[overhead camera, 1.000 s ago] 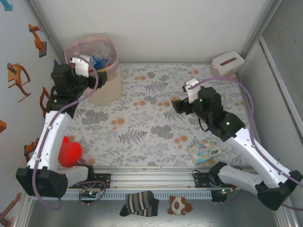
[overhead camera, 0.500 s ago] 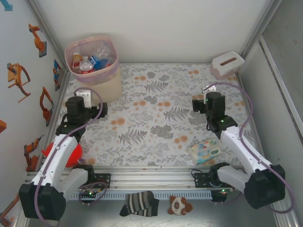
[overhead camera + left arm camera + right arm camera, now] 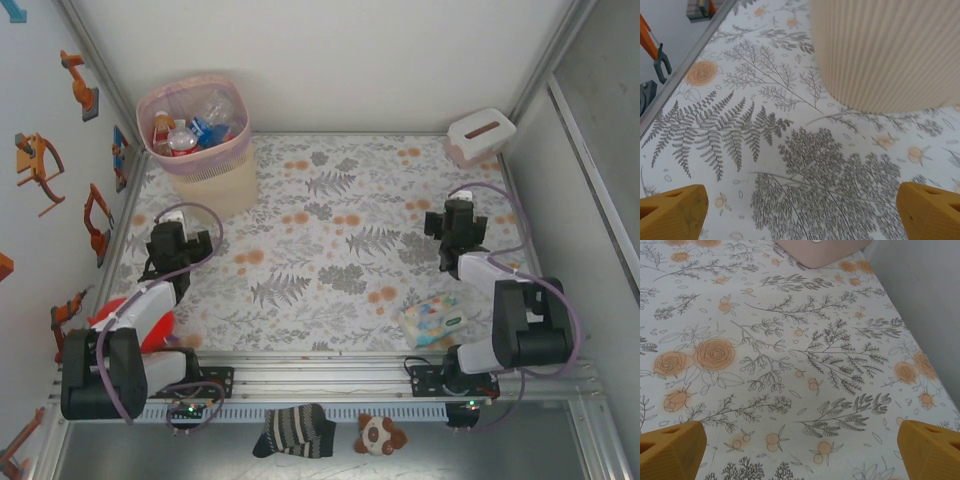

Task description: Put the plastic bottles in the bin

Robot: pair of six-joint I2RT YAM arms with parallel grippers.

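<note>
At 11 o'clock on the worktop [image 3: 330,250], overhead view: the bin [image 3: 228,185] stands upright in the back-left corner, with the pink liner [image 3: 240,140] folded over its rim. The plastic bottles [image 3: 190,130] I can make out are all inside it, heaped to about rim level: a red cap, a blue label, clear bodies. Exact count isn't readable. On that basis the task looks finished or very nearly so.

The left gripper [image 3: 800,215] has its jaws spread wide with nothing between them; the yellow tips sit at the bottom corners of its wrist view. It sits low at 6 o'clock from the bin, pointing at it. The ribbed beige wall is close at 1 o'clock in that view, not touching. The arm is folded near its base.

The right gripper [image 3: 800,455] has its jaws just as wide and empty, over bare floral cloth at 3 o'clock on the worktop. The tissue box [image 3: 480,135] is at 12 o'clock from it, near but apart. The wipes pack [image 3: 432,320] lies at 5 o'clock on the worktop, just beside the right arm's lower link.

Risks from here:
- A forward drive of the left arm from this pose would hit the bin wall low down. The bin is tall and tapered, so it would likely tip or slide, and the heaped bottles would spill.
- The top bottles sit near the rim, so any knock could roll one out.
- If the wipes pack or tissue box is taken for a bottle, the wrong item gets binned.
</note>
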